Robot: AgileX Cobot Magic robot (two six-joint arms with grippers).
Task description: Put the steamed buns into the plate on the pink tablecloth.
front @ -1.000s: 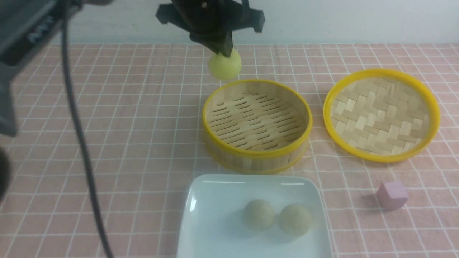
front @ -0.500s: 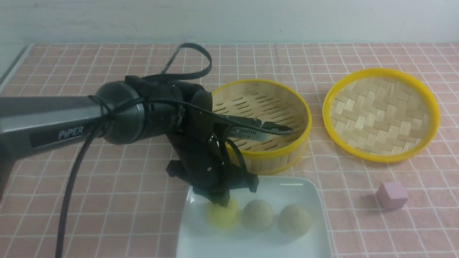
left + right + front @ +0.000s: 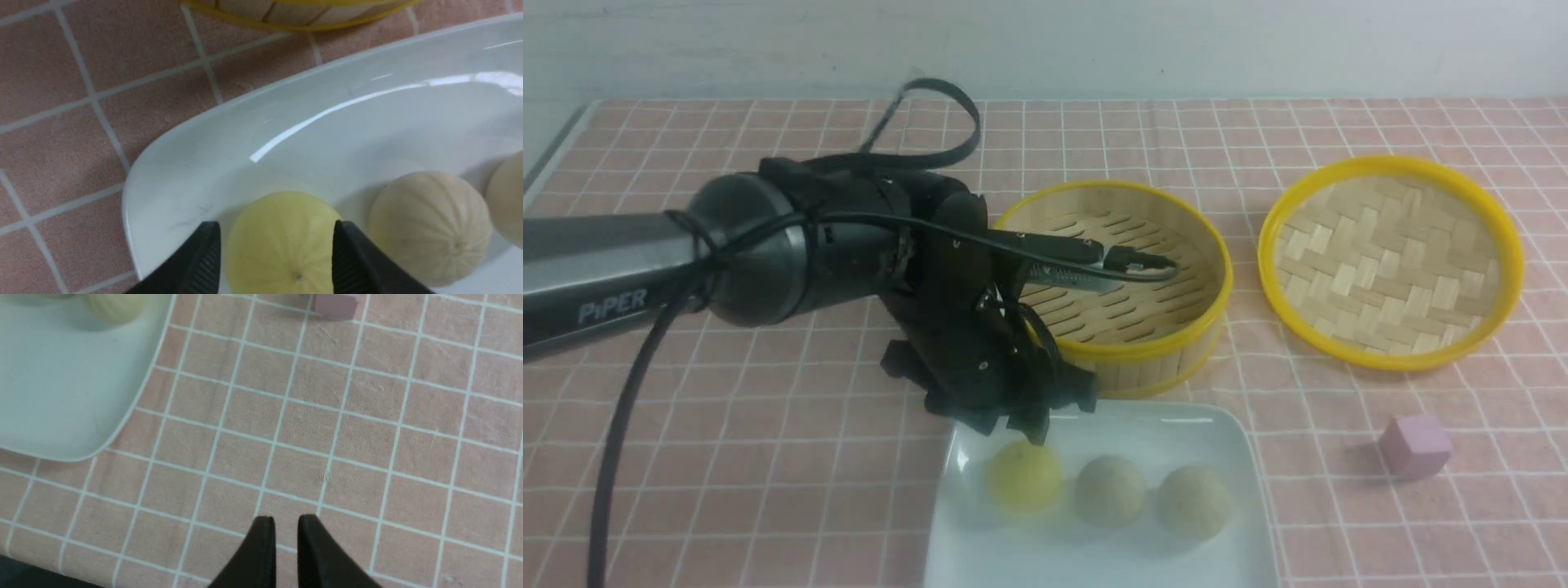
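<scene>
The white plate [image 3: 1013, 555] lies on the pink tablecloth [image 3: 809, 457] at the front. All three steamed buns sit in it in a row: the yellow one [image 3: 1025, 475] on the left and two beige ones [image 3: 1111, 490] [image 3: 1195, 501]. My left gripper [image 3: 1029, 431] hovers just above the yellow bun. In the left wrist view its open jaws [image 3: 277, 226] flank the yellow bun [image 3: 282, 241], which rests on the plate [image 3: 327, 134]. My right gripper [image 3: 284, 522] is shut and empty over bare cloth beside the plate [image 3: 61, 396]; it is out of the front view.
The empty bamboo steamer basket [image 3: 1107, 278] stands just behind the plate, partly crossed by my left arm. Its woven lid [image 3: 1390, 260] lies to the right. A small pink cube [image 3: 1414, 443] sits right of the plate.
My left arm carried the yellow bun from above the basket down onto the plate. It then let go and lifted slightly, and the bun stayed on the plate.
</scene>
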